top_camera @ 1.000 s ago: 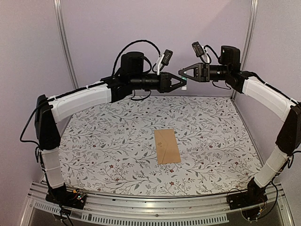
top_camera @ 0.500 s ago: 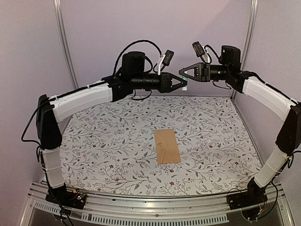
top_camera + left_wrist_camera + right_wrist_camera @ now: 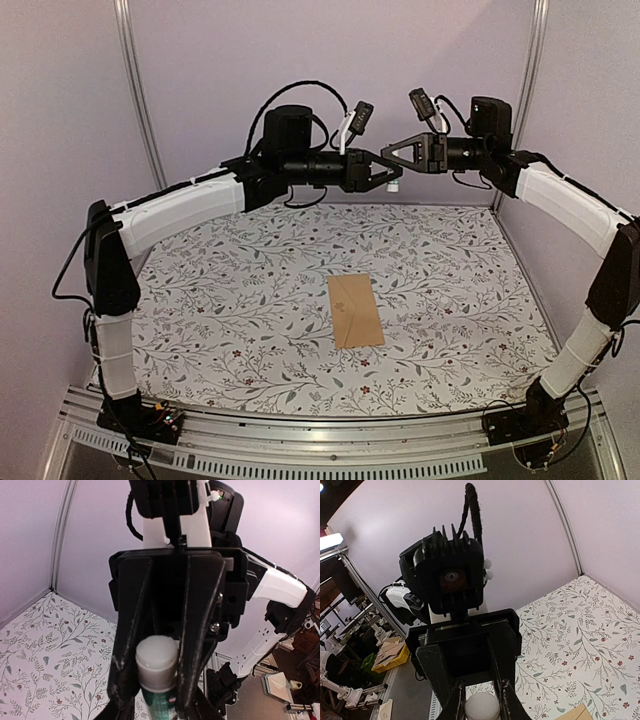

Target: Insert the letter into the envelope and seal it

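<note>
Left pincer (image 3: 387, 178) has spread off the glue stick (image 3: 157, 664); right pincer (image 3: 384, 153) pinches it.

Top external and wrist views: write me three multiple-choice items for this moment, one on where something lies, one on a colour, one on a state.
1. Where is the envelope?
A) flat on the table, near its middle
B) propped against the back wall
C) on the metal rail

2. What colour is the cap of the glue stick?
A) red
B) white
C) black

3. How is the right end effector?
A) spread wide just above the envelope
B) pressing on the table
C) raised, closed on the cap

Answers:
1 A, the tan rectangle lies flat on the floral print.
2 B, both wrist views show a white round cap.
3 C, its fingers pinch the cap high above the table.
</note>
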